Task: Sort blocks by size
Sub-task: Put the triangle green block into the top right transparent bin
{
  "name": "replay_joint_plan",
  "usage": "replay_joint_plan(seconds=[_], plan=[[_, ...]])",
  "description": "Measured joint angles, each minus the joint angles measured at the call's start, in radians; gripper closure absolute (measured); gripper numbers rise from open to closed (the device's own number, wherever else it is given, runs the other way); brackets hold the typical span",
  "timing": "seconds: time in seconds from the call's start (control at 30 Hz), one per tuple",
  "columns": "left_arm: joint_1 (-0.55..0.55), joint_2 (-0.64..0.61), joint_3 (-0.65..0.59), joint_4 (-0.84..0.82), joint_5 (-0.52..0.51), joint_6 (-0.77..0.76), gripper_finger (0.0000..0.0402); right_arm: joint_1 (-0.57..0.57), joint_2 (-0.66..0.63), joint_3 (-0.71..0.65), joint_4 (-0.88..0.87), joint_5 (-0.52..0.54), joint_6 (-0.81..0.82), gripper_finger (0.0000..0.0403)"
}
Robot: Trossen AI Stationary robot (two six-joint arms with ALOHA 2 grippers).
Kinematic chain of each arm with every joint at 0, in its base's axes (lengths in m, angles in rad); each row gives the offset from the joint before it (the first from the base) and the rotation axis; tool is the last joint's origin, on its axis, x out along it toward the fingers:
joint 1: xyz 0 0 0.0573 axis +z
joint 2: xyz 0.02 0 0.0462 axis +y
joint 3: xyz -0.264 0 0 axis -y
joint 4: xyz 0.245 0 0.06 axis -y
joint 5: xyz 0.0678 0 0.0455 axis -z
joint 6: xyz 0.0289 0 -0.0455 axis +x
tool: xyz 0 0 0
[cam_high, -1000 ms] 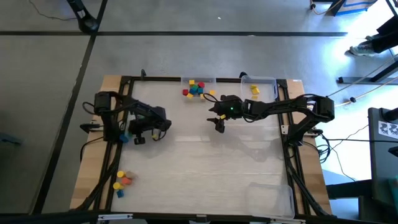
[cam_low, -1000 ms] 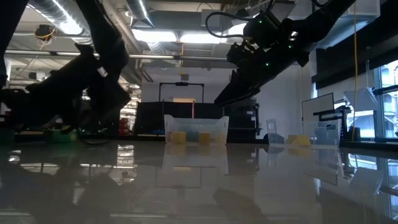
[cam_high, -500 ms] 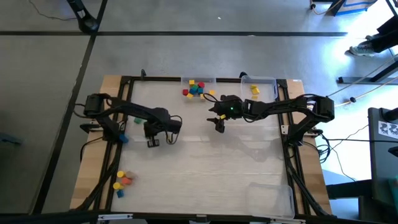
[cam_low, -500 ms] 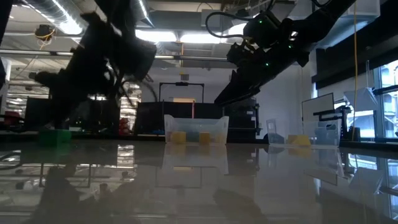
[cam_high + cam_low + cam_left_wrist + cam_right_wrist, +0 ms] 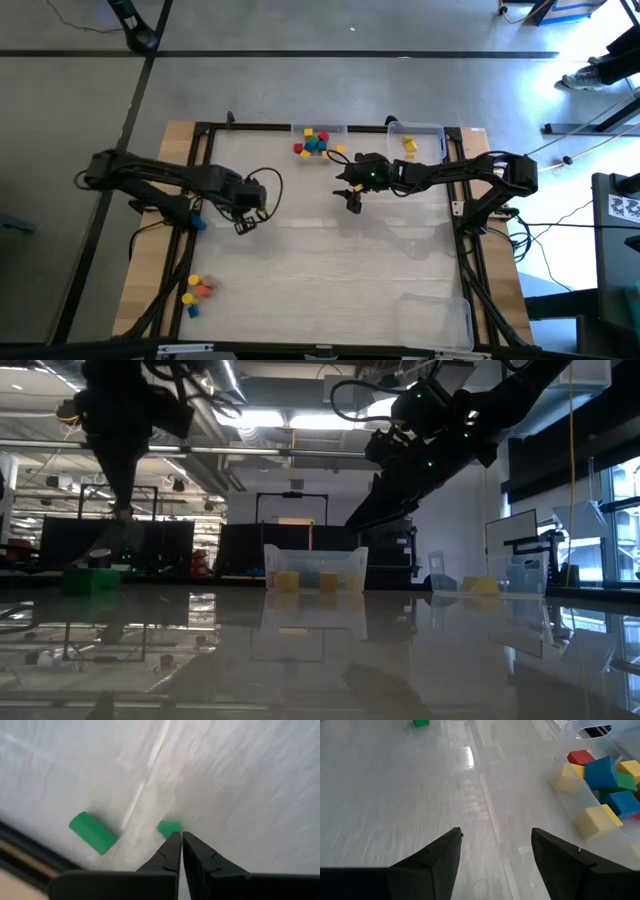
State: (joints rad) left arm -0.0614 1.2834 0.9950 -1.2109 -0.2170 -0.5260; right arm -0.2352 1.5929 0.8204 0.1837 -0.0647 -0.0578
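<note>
- Your left gripper (image 5: 179, 836), pinched shut and empty, hangs over two green blocks (image 5: 93, 833) near the worktop's left edge; descending closed could knock them away.
- Right gripper (image 5: 495, 845) gapes empty beside the far-edge tray (image 5: 600, 827).

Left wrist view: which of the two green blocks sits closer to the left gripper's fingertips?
The smaller green block, just beyond the shut left gripper. The longer green block lies farther off to the side.
</note>
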Motion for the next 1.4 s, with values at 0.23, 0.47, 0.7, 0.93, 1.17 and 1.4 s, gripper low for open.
replay_joint_plan(seconds=[0.23,0.47,0.7,0.93,1.17,1.4], plan=[[-0.004,-0.116,-0.115,0.027,0.0,-0.1,0.033,0.0,0.0,0.0,0.0,0.0,0.0,0.0165],[-0.002,-0.119,-0.241,0.101,0.04,-0.203,0.0232,0.0,0.0,0.0,0.0,0.0,0.0,0.0165],[-0.002,-0.117,-0.333,0.215,0.084,-0.237,0.0202,0.0,0.0,0.0,0.0,0.0,0.0,0.0165],[-0.002,-0.117,-0.399,0.324,0.084,-0.227,0.0201,0.0,0.0,0.0,0.001,0.0,0.0,0.0165],[-0.002,-0.117,-0.473,0.464,0.072,-0.241,0.0202,0.0,0.0,0.0,0.001,0.0,0.0,0.0165],[-0.001,-0.117,-0.498,0.491,0.042,-0.272,0.0244,0.0,0.0,0.0,0.002,0.0,0.0,0.0165]])
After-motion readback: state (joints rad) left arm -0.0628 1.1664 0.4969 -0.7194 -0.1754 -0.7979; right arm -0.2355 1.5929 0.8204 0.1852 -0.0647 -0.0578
